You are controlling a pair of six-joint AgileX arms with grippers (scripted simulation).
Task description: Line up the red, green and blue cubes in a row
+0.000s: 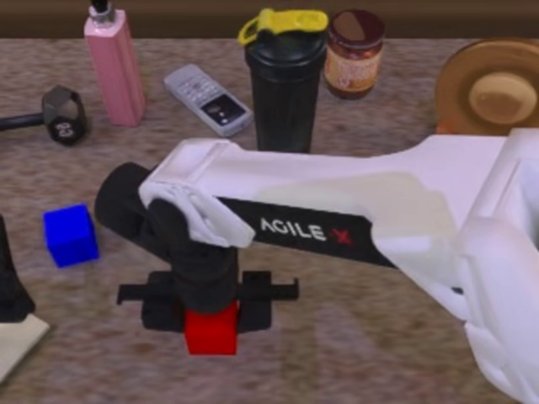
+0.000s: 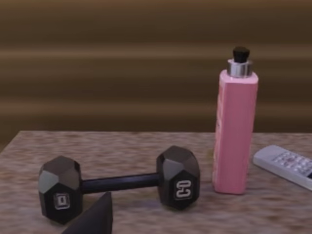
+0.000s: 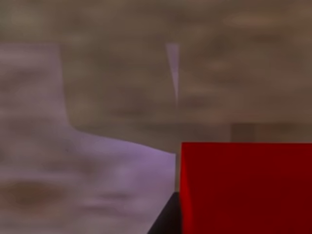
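Observation:
The red cube (image 1: 212, 330) is near the table's front, left of the middle, and my right gripper (image 1: 211, 322) is shut on it from above. In the right wrist view the red cube (image 3: 243, 190) fills the near corner, with a dark finger (image 3: 165, 219) against its side. The blue cube (image 1: 71, 235) rests alone on the table to the left of the right gripper, well apart from it. The green cube is hidden. My left gripper (image 1: 10, 290) stays parked at the left edge.
Along the back stand a dumbbell (image 1: 63, 114), a pink bottle (image 1: 115, 67), a remote (image 1: 208, 99), a black shaker bottle (image 1: 285, 84), a jar (image 1: 354, 52) and a round wooden piece (image 1: 493, 88). A white pad (image 1: 17, 341) lies at the front left.

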